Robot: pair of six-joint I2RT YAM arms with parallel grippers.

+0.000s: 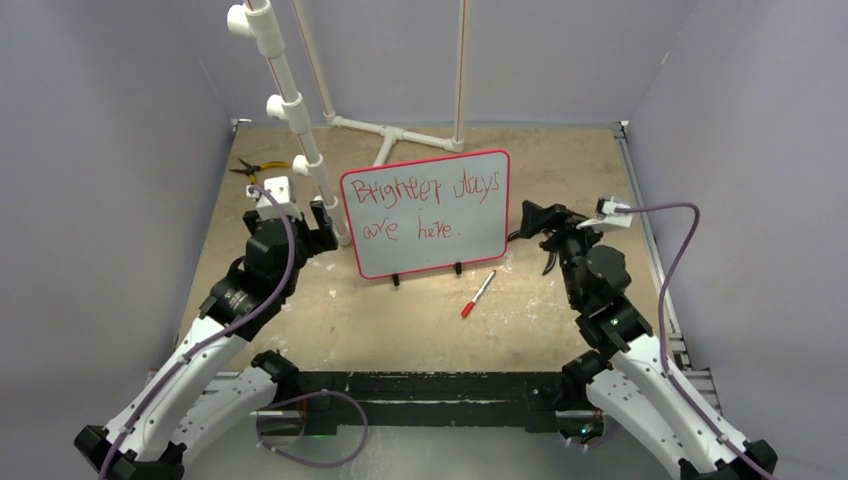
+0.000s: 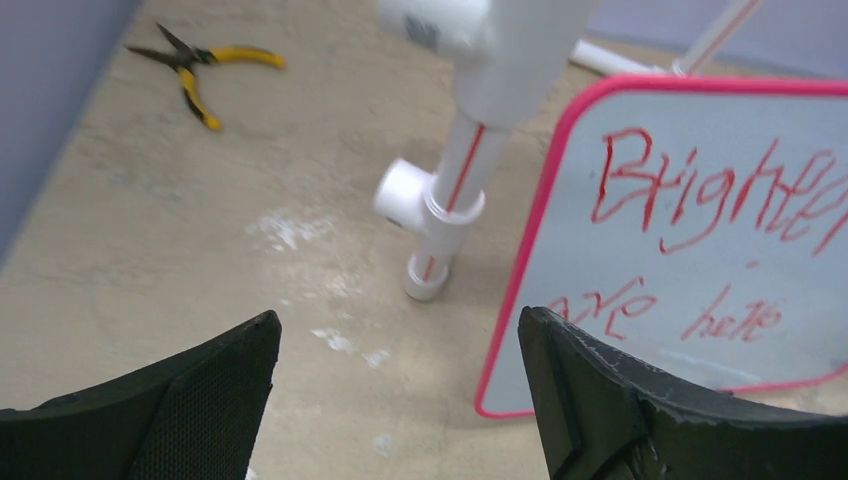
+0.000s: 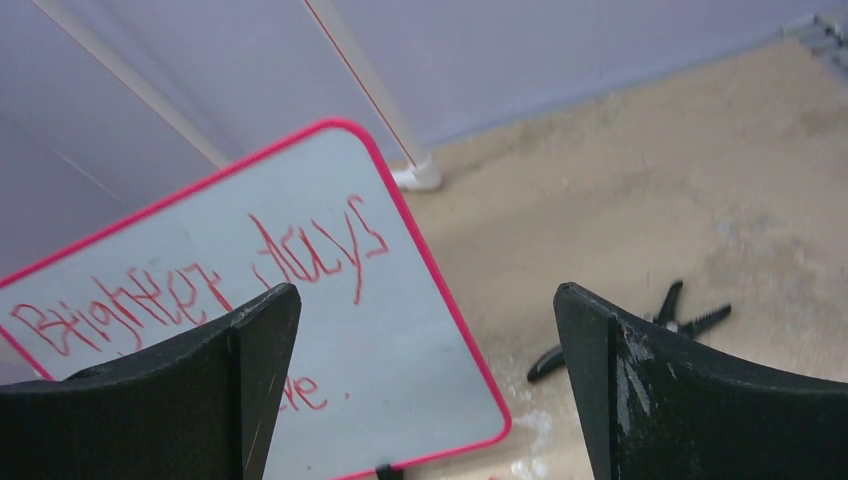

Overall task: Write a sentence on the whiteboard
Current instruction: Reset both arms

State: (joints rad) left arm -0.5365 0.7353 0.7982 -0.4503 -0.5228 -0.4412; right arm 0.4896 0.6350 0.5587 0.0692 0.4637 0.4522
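**Whiteboard with finished red lettering, both my grippers empty beside it**

From above: the whiteboard (image 1: 482, 236) stands on its two black feet in the middle of a tan table (image 1: 400, 330), leaning slightly back. The sentence (image 1: 425, 205) is in red marker in two rows: "Brighter days" over "are here." My left gripper (image 1: 325, 226) is just beside the board's left edge and my right gripper (image 1: 524, 220) just beside its right edge. A red-capped marker (image 1: 478, 294) lies on the table in front of the board's right foot, apart from both grippers. A white PVC pipe frame (image 1: 298, 115) rises behind and left of the board; yellow-handled pliers (image 1: 255, 167) lie farther left.

Left wrist: the fingers of my left gripper (image 2: 395, 330) are spread wide with nothing between them. The whiteboard (image 2: 720, 265) fills the right side, showing the sentence (image 2: 700, 190). The pipe (image 2: 455, 190) stands left of the board, the pliers (image 2: 195, 70) beyond.

Right wrist: my right gripper (image 3: 425, 300) is also wide apart and empty. The whiteboard (image 3: 425, 350) with the sentence (image 3: 200, 285) lies left; a small black tool (image 3: 640, 325) lies right of the board.
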